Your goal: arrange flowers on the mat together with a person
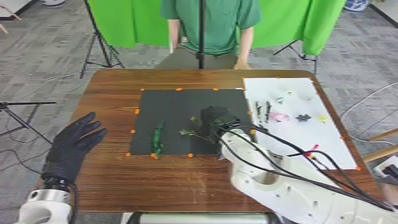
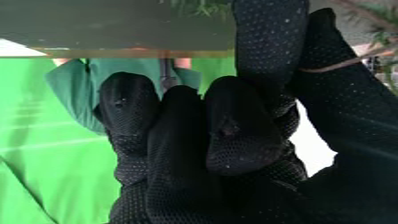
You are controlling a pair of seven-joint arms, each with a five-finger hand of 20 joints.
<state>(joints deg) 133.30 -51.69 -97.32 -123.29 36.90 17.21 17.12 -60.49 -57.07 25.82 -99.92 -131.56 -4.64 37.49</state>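
Note:
On the black mat [image 1: 182, 112], a long green stem [image 1: 158, 137] lies toward the left side. My right hand [image 1: 215, 116] is over the mat's right part, with a thin leafy sprig [image 1: 189, 132] beside it. In the right wrist view, my right hand [image 2: 182, 145] has the brown stem of the sprig [image 2: 342, 64] pinched between thumb and finger; some green needles [image 2: 202, 7] show beyond the fingertips. My left hand [image 1: 71, 147] is left of the mat, fingers straight and holding nothing.
A white sheet [image 1: 329, 137] on the right bears a pink flower [image 1: 280, 116], a dark flower [image 1: 303, 118], a yellow flower [image 1: 322, 119], dark stems [image 1: 263, 110] and a red-tipped piece [image 1: 314, 148]. Orange bits line the mat's edges. My right forearm crosses the sheet's near part.

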